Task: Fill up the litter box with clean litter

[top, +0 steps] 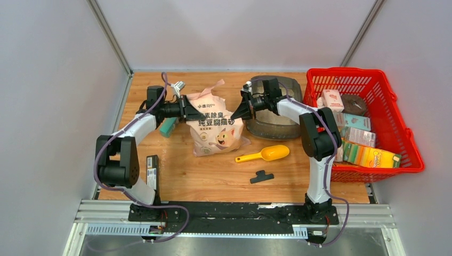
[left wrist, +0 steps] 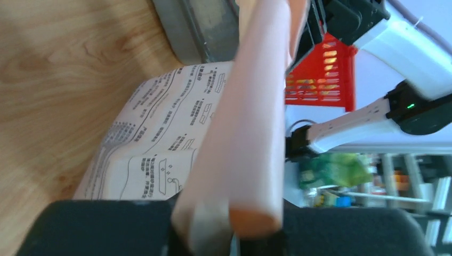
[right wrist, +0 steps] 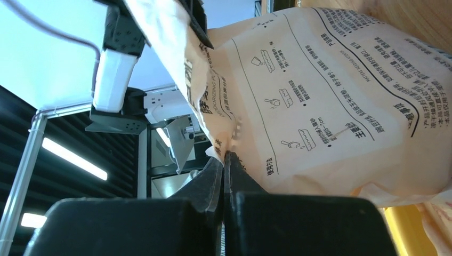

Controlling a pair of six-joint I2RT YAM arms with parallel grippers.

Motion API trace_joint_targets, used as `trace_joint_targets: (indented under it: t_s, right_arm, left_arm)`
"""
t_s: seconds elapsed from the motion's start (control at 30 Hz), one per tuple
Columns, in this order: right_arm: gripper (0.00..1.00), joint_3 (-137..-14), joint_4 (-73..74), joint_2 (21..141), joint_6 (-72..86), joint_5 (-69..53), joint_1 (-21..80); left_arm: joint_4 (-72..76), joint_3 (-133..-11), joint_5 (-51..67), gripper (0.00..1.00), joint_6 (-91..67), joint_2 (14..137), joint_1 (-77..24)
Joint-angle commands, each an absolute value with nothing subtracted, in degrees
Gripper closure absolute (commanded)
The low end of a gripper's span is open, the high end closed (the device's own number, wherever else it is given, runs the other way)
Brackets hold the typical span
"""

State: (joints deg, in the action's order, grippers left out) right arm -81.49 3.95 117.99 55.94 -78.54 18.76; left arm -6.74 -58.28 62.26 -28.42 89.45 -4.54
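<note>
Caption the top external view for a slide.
Left gripper and right gripper pinch the litter bag beside the litter box.

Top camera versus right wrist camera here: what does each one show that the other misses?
Only the top view shows the litter box, beside the bag, and the red basket. Only the right wrist view shows the instruction drawings printed on the bag's back, and the right gripper pinched shut on its edge. Both show the bag, the right gripper and the wooden table.
</note>
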Motion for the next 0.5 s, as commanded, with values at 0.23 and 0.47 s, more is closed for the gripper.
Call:
trace_joint_targets:
  t_s: [0.23, 0.47]
  right_arm:
    - [1.00, -80.86, 5.01, 109.43, 45.10, -77.70, 17.84]
    - [0.88, -77.96, 1.85, 109.95, 42.90, -74.27, 18.45]
  left_arm:
    - [12.57, -53.44, 68.91, 0.97, -61.08, 94.13, -0.44]
    - [12.92, -53.26, 68.64, 0.97, -61.44, 93.52, -0.44]
